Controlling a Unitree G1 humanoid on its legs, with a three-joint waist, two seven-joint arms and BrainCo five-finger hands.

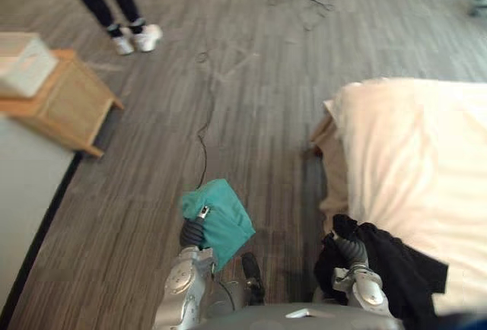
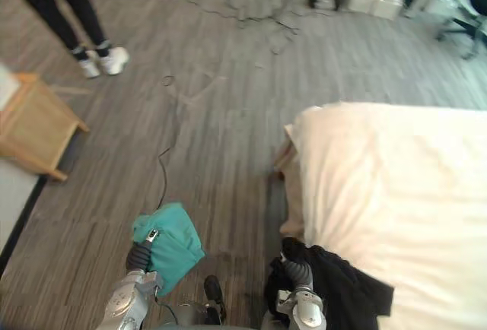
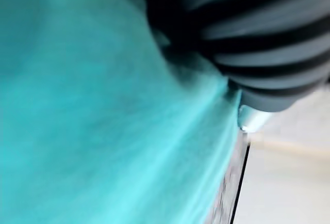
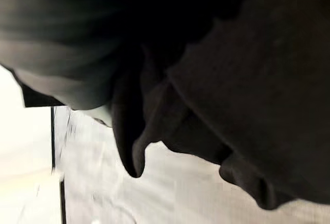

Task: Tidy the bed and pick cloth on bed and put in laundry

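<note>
Left hand [image 1: 192, 233]: carries the crumpled teal cloth [image 1: 219, 220] above the grey wooden floor [image 1: 251, 117]. Its grip is closed on the cloth.
Right hand [image 1: 351, 252]: buried in the black cloth [image 1: 399, 269], at the near corner of the cream-covered bed [image 1: 411, 147]. Its grip is also closed.
Risk: a loose hold may let either cloth slide to the floor, and the hanging black cloth may catch on the bed edge.
Writing: none seen.
</note>
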